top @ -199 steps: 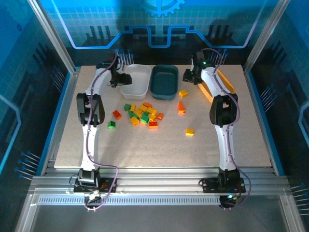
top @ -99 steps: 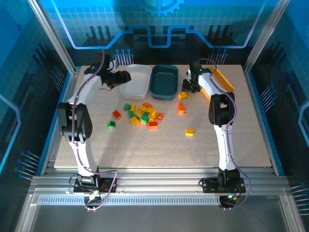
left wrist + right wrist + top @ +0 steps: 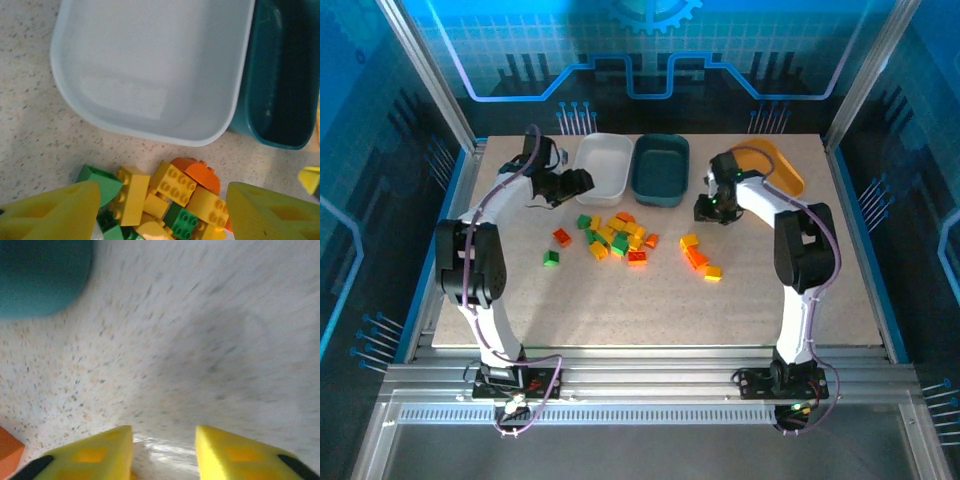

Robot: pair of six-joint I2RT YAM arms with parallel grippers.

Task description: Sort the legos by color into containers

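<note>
Several green, yellow and orange legos (image 3: 616,236) lie heaped mid-table, and the left wrist view shows the same heap (image 3: 172,192) just below the white container (image 3: 150,75). My left gripper (image 3: 567,186) hovers open by the white container's left edge, its yellow fingers (image 3: 50,215) spread and holding nothing. The teal container (image 3: 660,168) stands to the right of the white container (image 3: 603,165). My right gripper (image 3: 710,207) is low over bare table, open and empty, with its fingertips (image 3: 235,452) apart. The yellow-orange container (image 3: 778,166) sits behind the right arm.
Three loose legos lie near the right gripper: a yellow one (image 3: 689,240), an orange one (image 3: 697,257) and another yellow one (image 3: 713,272). An orange brick (image 3: 562,237) and a green brick (image 3: 551,258) lie left of the heap. A teal tray corner (image 3: 40,275) shows in the right wrist view.
My right gripper has come down from beside the yellow-orange container to the table. The yellow and orange bricks near it now lie closer to the front. My left gripper has risen beside the white container's left edge.
</note>
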